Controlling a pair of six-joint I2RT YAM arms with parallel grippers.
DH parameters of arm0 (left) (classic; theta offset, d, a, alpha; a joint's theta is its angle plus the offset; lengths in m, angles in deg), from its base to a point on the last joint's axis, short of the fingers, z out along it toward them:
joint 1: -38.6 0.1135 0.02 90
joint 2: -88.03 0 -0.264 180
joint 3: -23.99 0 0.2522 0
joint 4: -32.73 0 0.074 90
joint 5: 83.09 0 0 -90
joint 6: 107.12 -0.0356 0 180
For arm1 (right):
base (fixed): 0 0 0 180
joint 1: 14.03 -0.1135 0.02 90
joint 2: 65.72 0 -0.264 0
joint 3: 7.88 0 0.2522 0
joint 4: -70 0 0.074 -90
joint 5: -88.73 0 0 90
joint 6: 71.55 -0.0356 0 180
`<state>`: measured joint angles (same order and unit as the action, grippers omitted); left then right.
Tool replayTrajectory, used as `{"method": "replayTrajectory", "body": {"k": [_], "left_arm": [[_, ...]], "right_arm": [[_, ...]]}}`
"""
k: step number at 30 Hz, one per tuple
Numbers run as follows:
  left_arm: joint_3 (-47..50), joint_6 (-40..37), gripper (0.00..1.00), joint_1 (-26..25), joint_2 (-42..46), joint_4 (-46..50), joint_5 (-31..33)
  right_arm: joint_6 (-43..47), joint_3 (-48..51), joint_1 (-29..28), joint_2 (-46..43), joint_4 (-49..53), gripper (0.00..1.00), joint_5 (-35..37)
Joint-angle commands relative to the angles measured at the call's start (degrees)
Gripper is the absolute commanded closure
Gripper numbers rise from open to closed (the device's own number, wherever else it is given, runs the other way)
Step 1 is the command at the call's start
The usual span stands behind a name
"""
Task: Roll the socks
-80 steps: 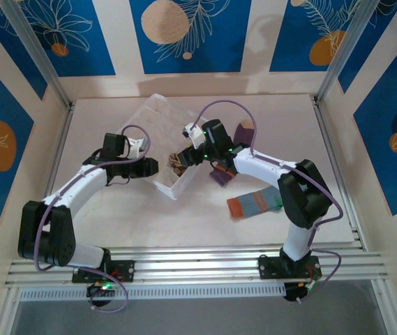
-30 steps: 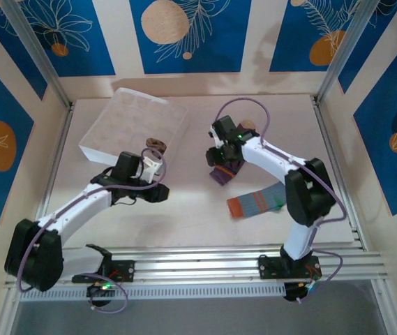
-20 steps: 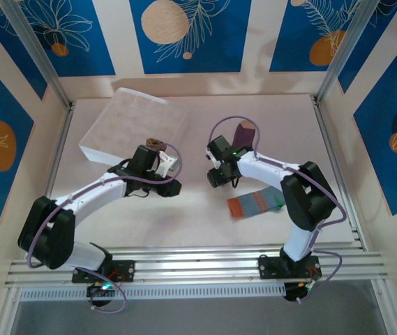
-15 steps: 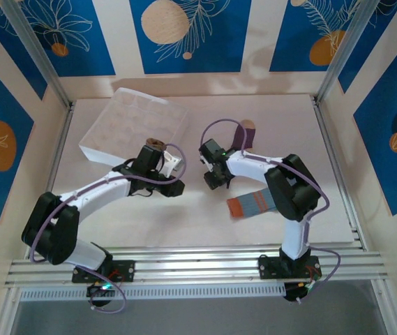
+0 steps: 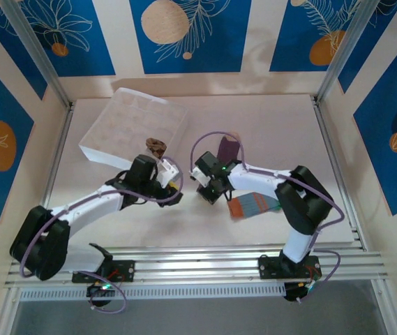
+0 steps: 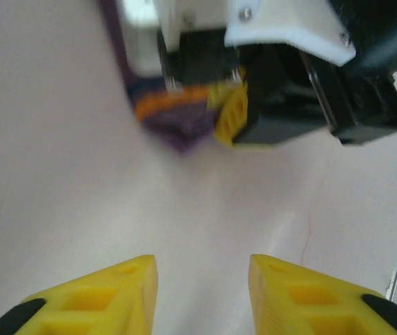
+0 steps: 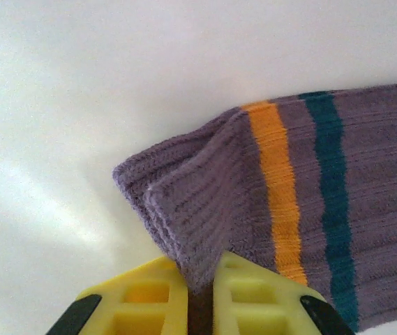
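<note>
The brown sock [image 5: 156, 145] sits at the near edge of the white box [image 5: 125, 118]. The left fingers [image 6: 111, 296] hover parted and empty above the counter [image 6: 58, 174], facing the right fingers [image 7: 149, 296], which are clamped on the folded cuff of the purple sock [image 7: 282, 202]. The striped sock [image 5: 254, 205] lies to their right. For a tight roll, I judge the cuff should be pinned flat and turned evenly by the 2 arms.

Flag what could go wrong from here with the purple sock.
1. The right hand pinches only a corner of the purple ribbed sock with orange and teal stripes, so it could slip out.
2. The open left hand faces the right hand at close range, so they could collide.
3. The blue-grey striped sock with an orange cuff lies by the right arm and might get dragged.
</note>
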<state>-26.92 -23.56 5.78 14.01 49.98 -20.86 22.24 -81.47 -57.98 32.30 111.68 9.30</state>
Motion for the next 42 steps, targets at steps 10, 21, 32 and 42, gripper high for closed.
{"method": "replayTrajectory", "body": {"k": [10,21,32,42], "left_arm": [[13.7,-20.7,0.53,-5.0,5.2,-23.9,-9.0],[10.8,-24.6,0.49,-7.1,-4.0,-25.9,-10.5],[8.2,-26.0,0.61,-7.9,-8.9,-25.6,-11.3],[8.4,-23.9,1.0,-8.3,-11.0,-26.0,-13.3]], "right_arm": [[3.2,4.6,1.1,-8.2,3.0,0.88,-24.1],[4.3,3.2,0.8,-5.1,4.4,0.85,-28.6],[4.7,2.8,0.7,-3.2,4.7,0.85,-29.5],[2.8,4.5,1.3,-4.3,2.2,0.84,-32.1]]}}
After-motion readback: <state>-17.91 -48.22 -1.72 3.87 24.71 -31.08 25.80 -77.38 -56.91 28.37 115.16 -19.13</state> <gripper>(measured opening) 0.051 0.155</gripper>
